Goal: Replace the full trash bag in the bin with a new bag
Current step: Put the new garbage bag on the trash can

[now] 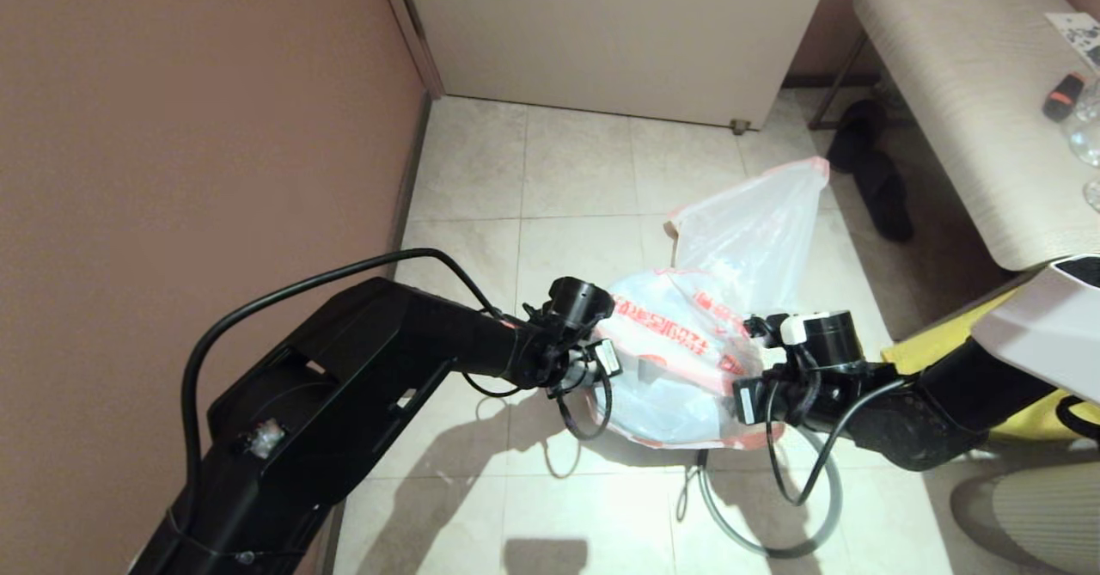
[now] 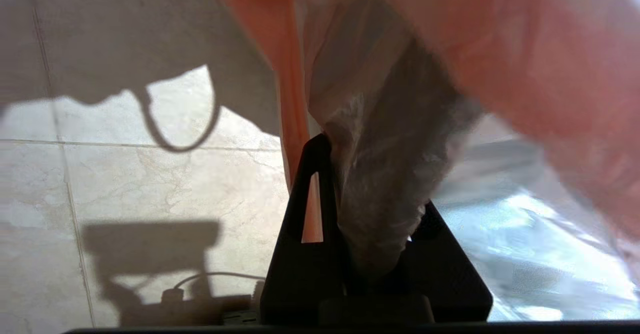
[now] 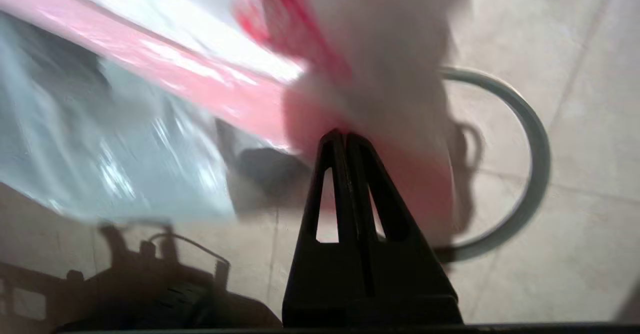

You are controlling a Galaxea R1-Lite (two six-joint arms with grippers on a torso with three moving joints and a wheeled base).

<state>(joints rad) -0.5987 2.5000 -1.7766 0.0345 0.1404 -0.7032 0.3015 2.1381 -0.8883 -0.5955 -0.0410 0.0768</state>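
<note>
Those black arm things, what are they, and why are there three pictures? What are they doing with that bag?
They are a robot's two arms. The big picture comes from a camera on its head, looking down at a tiled floor. The other two come from small cameras on its wrists, right behind the fingers. The left gripper and the right gripper are each shut on an edge of the new bag, a thin white plastic bag with red print, holding it stretched open between them. Behind the grippers is more see-through plastic; whether it is part of the same bag, and what, if anything, is inside it, cannot be made out. A thin grey hoop lies on the tiles below the right arm.
</note>
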